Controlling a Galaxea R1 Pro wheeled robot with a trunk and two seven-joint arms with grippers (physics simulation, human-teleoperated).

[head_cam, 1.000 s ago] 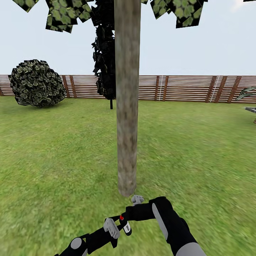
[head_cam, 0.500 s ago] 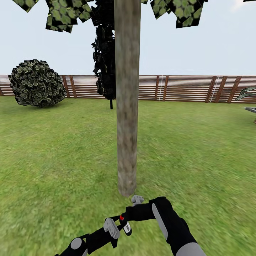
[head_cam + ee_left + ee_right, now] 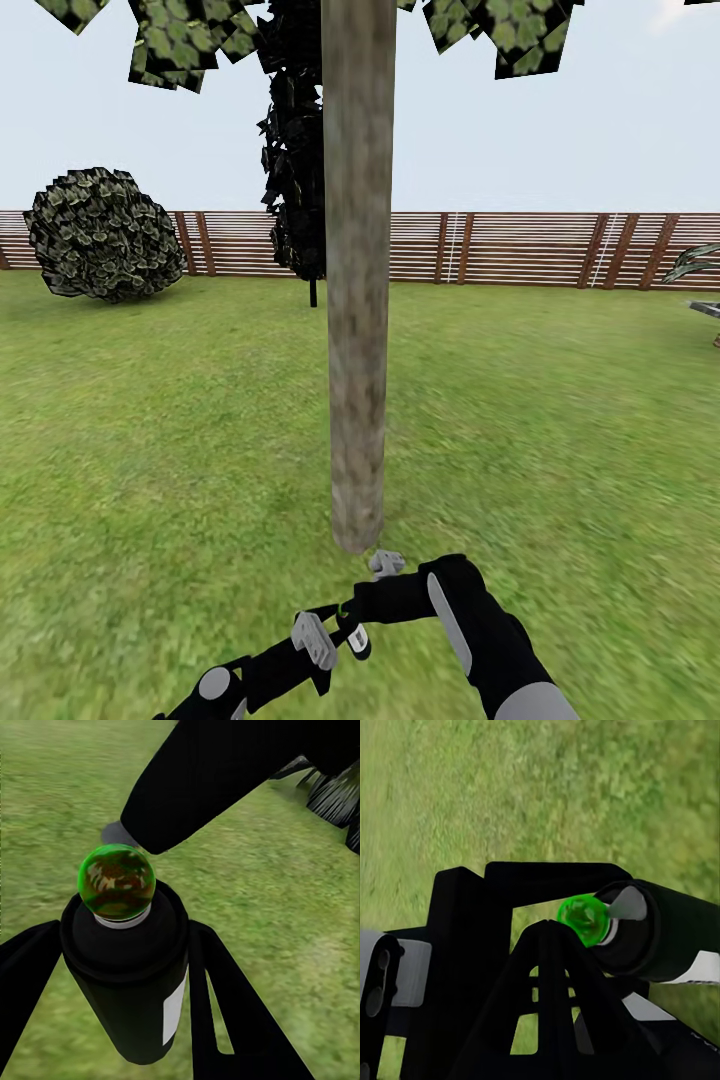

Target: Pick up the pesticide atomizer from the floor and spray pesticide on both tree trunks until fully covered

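The garden lawn (image 3: 150, 420) spreads to the slatted fence (image 3: 520, 248), and one tree trunk (image 3: 357, 280) stands upright dead ahead, its foot just beyond both arms. The left gripper (image 3: 124, 1005) clasps the pesticide atomizer (image 3: 127, 975), fingers either side of its dark body, green-marked head (image 3: 116, 879) pointing forward. The right gripper (image 3: 386, 563) sits just beside it; whether its jaws are parted is unclear. No white specks are discernible on the bark.

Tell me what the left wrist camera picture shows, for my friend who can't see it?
A black cylinder-shaped pesticide atomizer with a shiny green ball-shaped cap sits between the two black fingers of the left gripper, which is closed on it. Above it, the other black robot arm reaches across blurry green grass.
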